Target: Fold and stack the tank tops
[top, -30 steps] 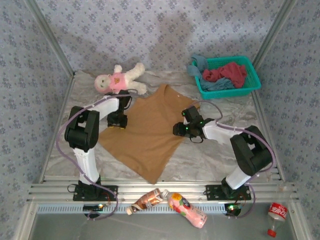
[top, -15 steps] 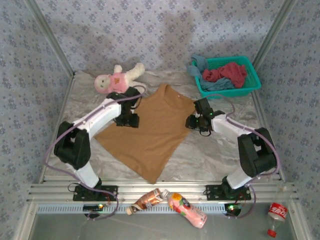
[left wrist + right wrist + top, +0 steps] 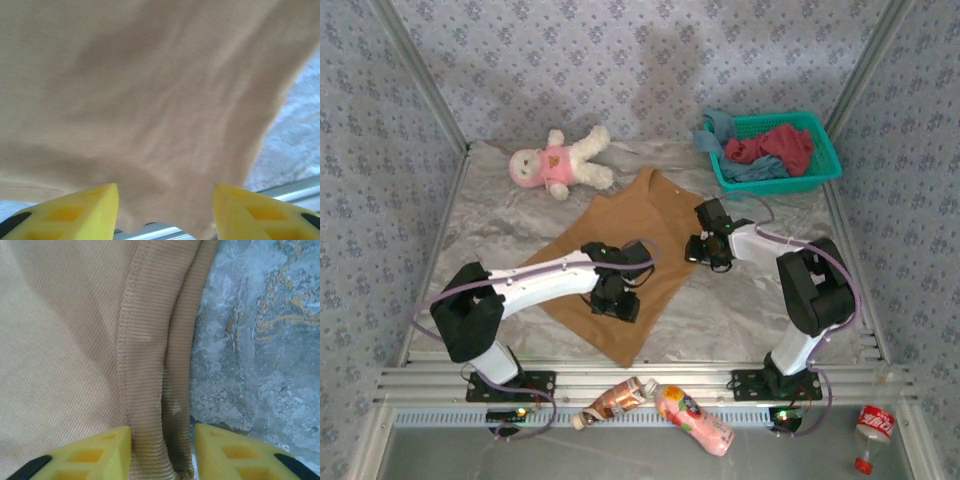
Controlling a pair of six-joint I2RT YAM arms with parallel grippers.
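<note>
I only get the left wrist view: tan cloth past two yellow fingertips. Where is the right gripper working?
Observer: The right gripper is at the right edge of the tan-brown cloth tank top, straddling its ribbed hem.
Operator: Where are the other two tops?
Observer: The dark red cloth top and the dusty blue cloth top lie bunched in the teal plastic lattice basket at the far right.
Operator: Anything else near the cloth?
Observer: A white plush doll in pink clothes lies beyond its far left side, apart from it.
</note>
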